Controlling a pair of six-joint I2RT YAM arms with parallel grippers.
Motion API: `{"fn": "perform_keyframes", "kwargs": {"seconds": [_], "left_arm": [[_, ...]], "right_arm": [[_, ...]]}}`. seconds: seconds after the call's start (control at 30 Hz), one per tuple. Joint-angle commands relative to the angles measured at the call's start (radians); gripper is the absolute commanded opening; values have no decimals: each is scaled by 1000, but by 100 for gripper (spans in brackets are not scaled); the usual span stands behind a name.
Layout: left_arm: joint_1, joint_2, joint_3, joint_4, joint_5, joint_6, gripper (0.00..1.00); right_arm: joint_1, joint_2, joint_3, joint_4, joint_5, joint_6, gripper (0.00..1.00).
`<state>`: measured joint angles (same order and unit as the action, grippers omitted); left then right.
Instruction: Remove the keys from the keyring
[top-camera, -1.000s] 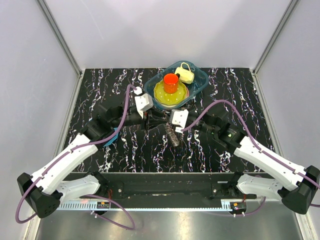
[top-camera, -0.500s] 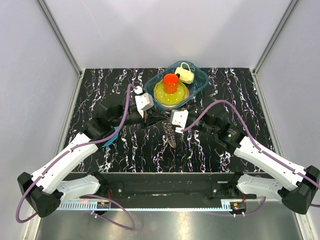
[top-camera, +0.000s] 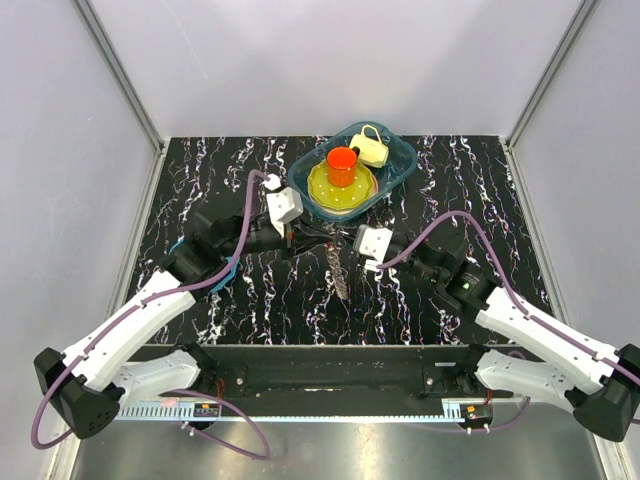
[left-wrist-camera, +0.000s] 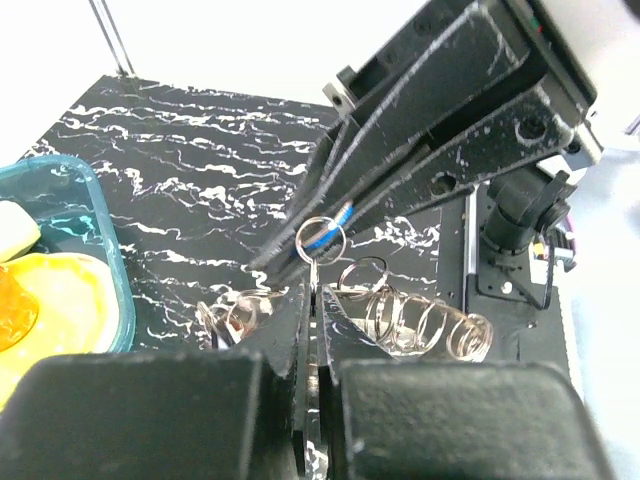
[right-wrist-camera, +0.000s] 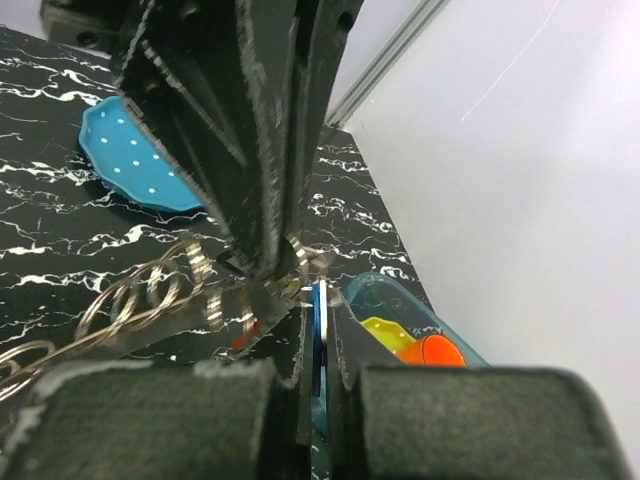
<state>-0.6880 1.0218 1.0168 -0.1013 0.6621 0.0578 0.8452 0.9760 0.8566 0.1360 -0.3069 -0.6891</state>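
The keyring hangs as a grey-brown wire coil between my two grippers, above the black marbled table. In the left wrist view the round loops of its thin wire fan out. My left gripper (top-camera: 303, 237) (left-wrist-camera: 312, 292) is shut on a thin metal part of the keyring, seen edge on. My right gripper (top-camera: 345, 245) (right-wrist-camera: 318, 292) is shut on a blue-headed key (right-wrist-camera: 318, 325) at the ring, fingertip to fingertip with the left one. The wire coil trails to the left in the right wrist view.
A teal bin (top-camera: 395, 170) at the back middle holds a yellow plate (top-camera: 325, 195), an orange cup (top-camera: 342, 165) and a pale yellow cup (top-camera: 370, 148). A blue dotted disc (right-wrist-camera: 140, 160) lies on the table, mostly under the left arm (top-camera: 233, 270).
The right arm has drawn back to the right and toward me. The left gripper has shifted slightly left. The wire coil now hangs stretched out and thinner between them.
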Motion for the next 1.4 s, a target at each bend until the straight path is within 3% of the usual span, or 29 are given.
{"fn": "perform_keyframes", "kwargs": {"seconds": [0.0,0.27,0.5,1.0,1.37], "left_arm": [[33,-25,-3,239,74,-115,0],[56,-19,-55,437,134,-274,0],[56,-14,-89,497,152,-320,0],[56,-39,-172,745,235,-527,0],[54,-48,-149,737,314,-543,0]], "right_arm": [[0,-30,-40,73,0,80,0],[0,-59,-102,142,-15,141,0],[0,-51,-126,206,-31,177,0],[0,-43,-84,211,2,165,0],[0,-46,-24,186,38,131,0]]}}
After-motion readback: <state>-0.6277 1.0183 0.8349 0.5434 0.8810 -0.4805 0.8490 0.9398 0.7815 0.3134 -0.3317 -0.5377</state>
